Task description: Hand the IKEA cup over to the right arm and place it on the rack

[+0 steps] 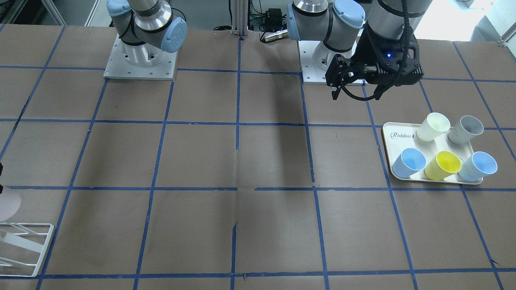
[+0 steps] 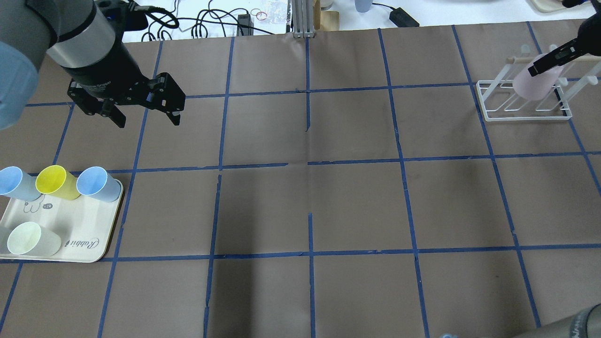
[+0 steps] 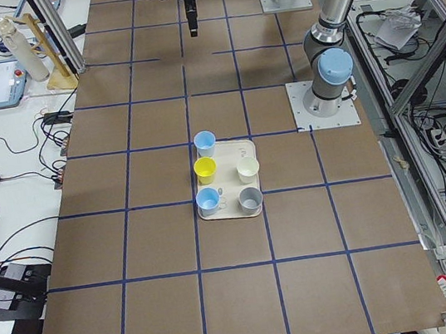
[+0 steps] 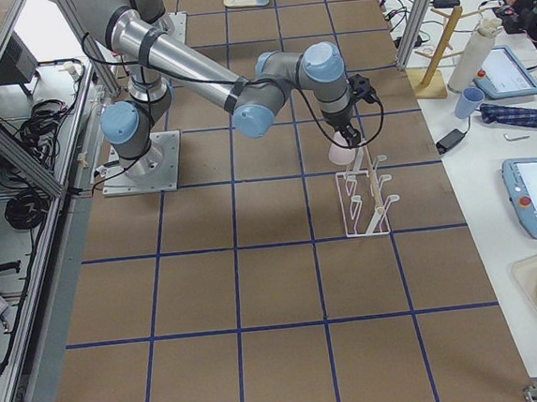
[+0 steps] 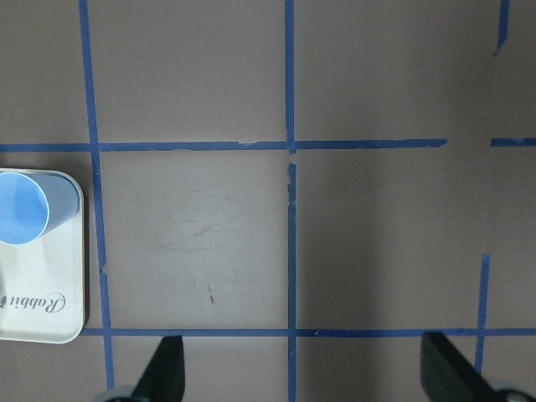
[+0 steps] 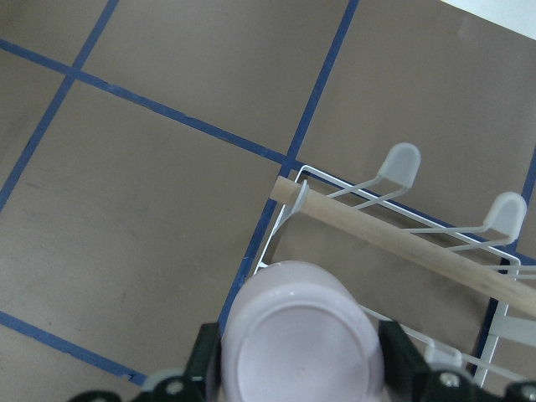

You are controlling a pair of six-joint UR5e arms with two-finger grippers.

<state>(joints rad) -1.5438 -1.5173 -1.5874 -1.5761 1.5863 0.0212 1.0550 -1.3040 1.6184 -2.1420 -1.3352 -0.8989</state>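
Observation:
The pale pink IKEA cup [image 2: 535, 83] is upside down in my right gripper [image 2: 541, 70], just over the white wire rack [image 2: 526, 115] at the table's far right. In the right wrist view the cup's base [image 6: 301, 347] sits between the two fingers, with the rack's prongs [image 6: 400, 163] and wooden bar beyond. I cannot tell whether the cup touches a prong. The exterior right view shows the cup [image 4: 341, 151] at the rack's [image 4: 363, 207] far end. My left gripper [image 2: 148, 119] is open and empty, hovering above the table past the tray.
A cream "Rabbit" tray [image 2: 84, 246] lies at the near left, holding two light-blue cups [image 2: 96, 183], a yellow cup [image 2: 56, 180], a cream cup [image 2: 30, 238] and a grey cup [image 1: 465, 129]. Blue tape marks a grid on the brown table.

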